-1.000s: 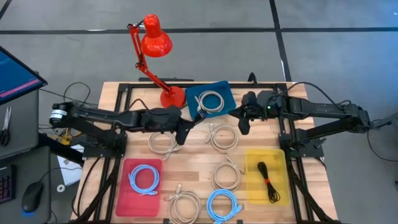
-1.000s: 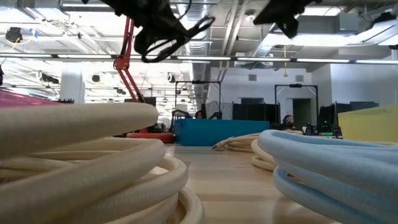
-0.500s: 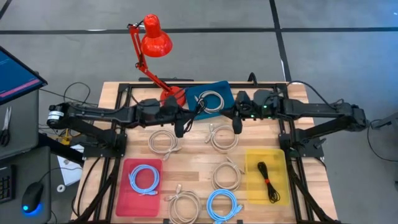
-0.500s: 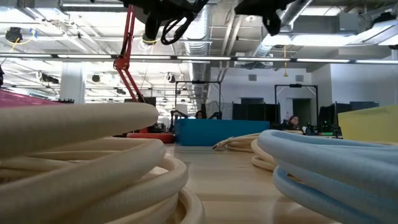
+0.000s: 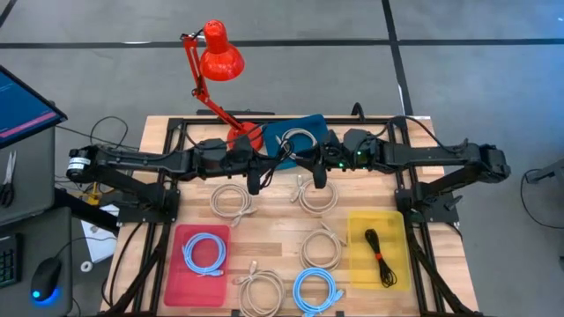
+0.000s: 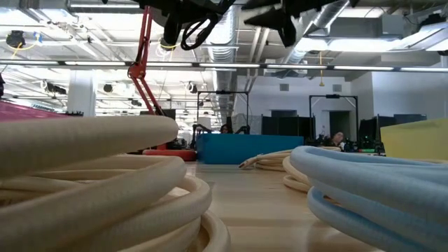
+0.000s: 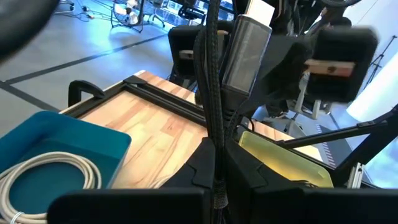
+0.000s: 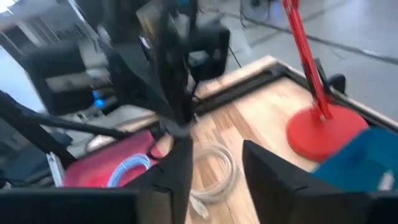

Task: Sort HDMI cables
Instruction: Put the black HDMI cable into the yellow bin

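While the left end effector (image 5: pixel 255 183) has held its station near the back of the desk (image 5: pixel 273 231) over the last half second, closed on a thin black HDMI cable bundle (image 7: pixel 210 81) that hangs between its fingers, the right arm has travelled inward. The right end effector (image 5: pixel 319 179) now sits just beside the left one, its fingers spread apart and empty, with the bundle straight ahead in the right wrist view.

Assessment: this reads as the approach to a handover. The yellow tray (image 5: pixel 398 231) on the right side already contains one black bundle (image 5: pixel 380 256), so that is the likely destination. Several beige coils (image 5: pixel 317 195) and one light-blue coil (image 5: pixel 315 289) lie unsorted on the desk.
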Robot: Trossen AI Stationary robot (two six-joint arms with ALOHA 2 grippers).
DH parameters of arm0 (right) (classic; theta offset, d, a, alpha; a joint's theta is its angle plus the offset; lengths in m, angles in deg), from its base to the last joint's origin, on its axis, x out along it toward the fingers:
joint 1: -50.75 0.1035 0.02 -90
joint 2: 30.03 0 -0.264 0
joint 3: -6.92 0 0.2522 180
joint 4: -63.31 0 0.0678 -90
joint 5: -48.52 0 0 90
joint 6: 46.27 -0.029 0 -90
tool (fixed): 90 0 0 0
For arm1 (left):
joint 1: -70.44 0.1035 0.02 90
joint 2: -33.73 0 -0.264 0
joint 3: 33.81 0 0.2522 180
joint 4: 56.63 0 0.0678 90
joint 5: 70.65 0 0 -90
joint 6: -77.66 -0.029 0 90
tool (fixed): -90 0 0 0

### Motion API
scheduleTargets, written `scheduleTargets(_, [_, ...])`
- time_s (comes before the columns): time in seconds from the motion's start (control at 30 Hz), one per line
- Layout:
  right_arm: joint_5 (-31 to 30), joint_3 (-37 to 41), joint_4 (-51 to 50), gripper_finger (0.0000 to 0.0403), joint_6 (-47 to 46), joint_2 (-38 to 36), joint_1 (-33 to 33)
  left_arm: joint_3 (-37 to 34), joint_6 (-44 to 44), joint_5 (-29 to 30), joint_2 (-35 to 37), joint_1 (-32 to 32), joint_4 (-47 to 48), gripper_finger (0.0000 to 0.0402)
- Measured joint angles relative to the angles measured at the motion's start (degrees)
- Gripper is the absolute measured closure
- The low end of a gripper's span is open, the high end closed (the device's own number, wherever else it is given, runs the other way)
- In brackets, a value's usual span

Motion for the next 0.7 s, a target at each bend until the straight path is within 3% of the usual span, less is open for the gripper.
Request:
scheduleTargets(0.3, [2.54, -0.17, 8.59, 0.0219, -0.22, 1.83, 1.83, 0.00, 0.09, 0.16, 0.00, 0.01, 0.00, 0.0389])
scheduleTargets(0.7, [2.26, -4.53, 8.71, 0.0241, -0.43, 8.44, 2.19, -0.09, 0.45, 0.46, 0.05, -0.01, 0.13, 0.0389])
